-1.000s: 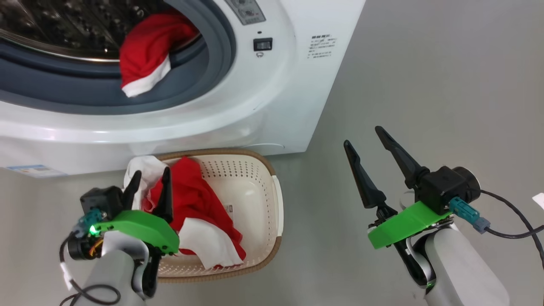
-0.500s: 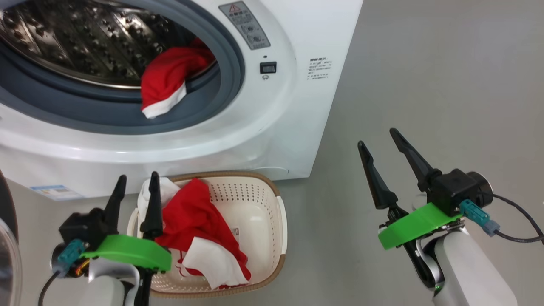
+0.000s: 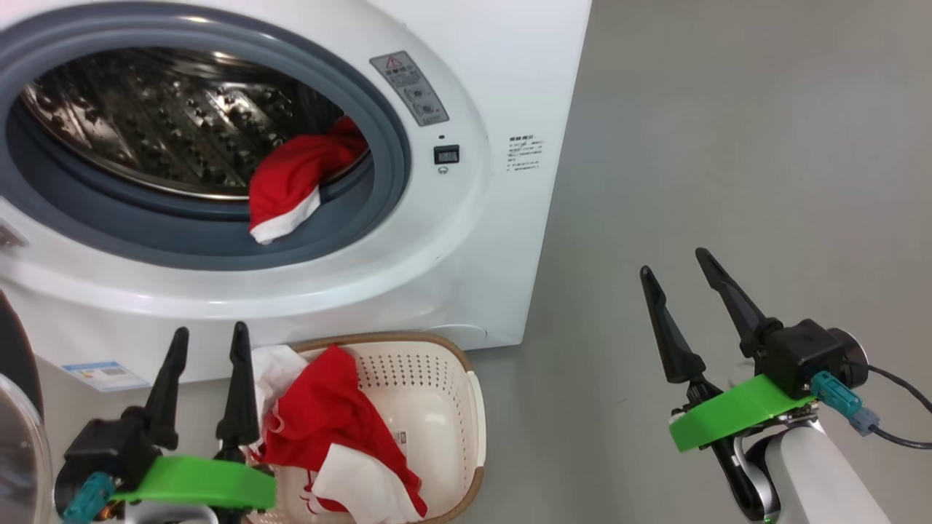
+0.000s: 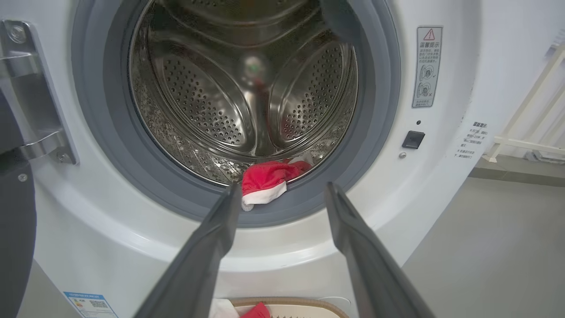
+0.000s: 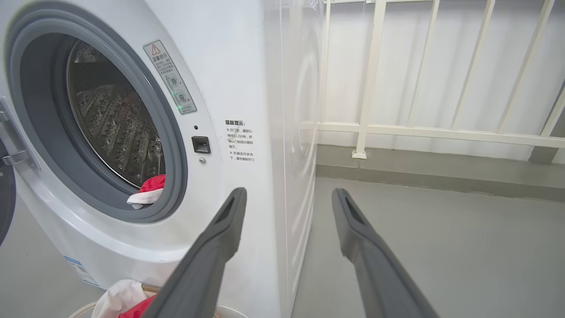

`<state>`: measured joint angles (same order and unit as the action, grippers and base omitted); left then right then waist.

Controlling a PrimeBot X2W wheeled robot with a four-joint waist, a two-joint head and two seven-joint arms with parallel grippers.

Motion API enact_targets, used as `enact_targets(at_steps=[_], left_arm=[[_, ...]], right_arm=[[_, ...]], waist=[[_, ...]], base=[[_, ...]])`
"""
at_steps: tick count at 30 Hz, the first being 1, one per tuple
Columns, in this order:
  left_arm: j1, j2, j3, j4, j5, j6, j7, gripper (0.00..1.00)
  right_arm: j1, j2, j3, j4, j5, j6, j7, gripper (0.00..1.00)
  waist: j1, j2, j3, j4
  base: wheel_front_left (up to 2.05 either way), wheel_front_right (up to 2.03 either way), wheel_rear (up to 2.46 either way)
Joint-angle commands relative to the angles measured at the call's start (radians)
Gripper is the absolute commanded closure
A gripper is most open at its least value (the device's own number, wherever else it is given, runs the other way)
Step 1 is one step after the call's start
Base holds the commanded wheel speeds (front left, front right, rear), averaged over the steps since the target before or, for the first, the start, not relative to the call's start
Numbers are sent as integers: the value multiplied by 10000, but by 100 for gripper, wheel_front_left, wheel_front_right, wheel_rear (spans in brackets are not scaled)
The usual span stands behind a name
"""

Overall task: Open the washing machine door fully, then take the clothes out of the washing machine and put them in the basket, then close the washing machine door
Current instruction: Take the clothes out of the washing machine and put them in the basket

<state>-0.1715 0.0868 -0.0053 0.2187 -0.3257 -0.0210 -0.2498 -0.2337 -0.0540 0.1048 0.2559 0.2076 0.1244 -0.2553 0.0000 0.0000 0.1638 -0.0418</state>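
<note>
At the far left edge of the head view the large round washing machine door (image 3: 16, 378), glossy black rim around clear glass, stands swung open. Just right of it the left gripper (image 3: 209, 333) has its two long dark fingers spread apart, holding and touching nothing; in its wrist view they point toward the perforated steel drum (image 4: 212, 101). That drum sits in the big white front-loading washing machine (image 3: 466, 240), inside a grey rubber ring (image 3: 182, 244). One piece of the bright red and white clothes (image 3: 291, 182) lies over the drum's lower lip, long axis running from inside the drum down and leftwards, white end on the ring. More of them are heaped in the left half of the small cream-white perforated plastic basket (image 3: 444, 378), which sits on the grey floor (image 3: 728, 145) just before the machine, long axis running along its front. Well to the right, the right gripper (image 3: 673, 262) hovers over the floor, fingers apart, empty.
</note>
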Motion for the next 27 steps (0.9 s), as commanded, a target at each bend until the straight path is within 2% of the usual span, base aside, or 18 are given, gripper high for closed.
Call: enact_targets(at_steps=[1, 7, 10, 16, 27], left_arm=[[185, 278, 360, -510, 74, 68, -120, 0], [804, 404, 392, -1220, 116, 87, -99, 0], [1178, 587, 366, -1577, 349, 243, 95, 0], [1831, 510, 385, -2178, 301, 459, 257, 0], [2547, 404, 346, -2584, 93, 577, 374, 0]], right_arm=[[72, 38, 122, -306, -159, 63, -65, 0], [324, 38, -44, -483, -181, 63, -65, 0], [459, 38, -73, -565, -182, 63, -65, 0], [886, 38, -192, -812, -205, 63, -65, 0], [1364, 38, -244, -957, -322, 63, -65, 0]], waist=[[0, 0, -190, -76], [0, 0, -465, -195], [0, 0, -637, -293], [0, 0, -984, -421], [0, 0, -1375, -529]], base=[[0, 0, 0], [0, 0, 0], [0, 0, 0], [0, 0, 0], [0, 0, 0]])
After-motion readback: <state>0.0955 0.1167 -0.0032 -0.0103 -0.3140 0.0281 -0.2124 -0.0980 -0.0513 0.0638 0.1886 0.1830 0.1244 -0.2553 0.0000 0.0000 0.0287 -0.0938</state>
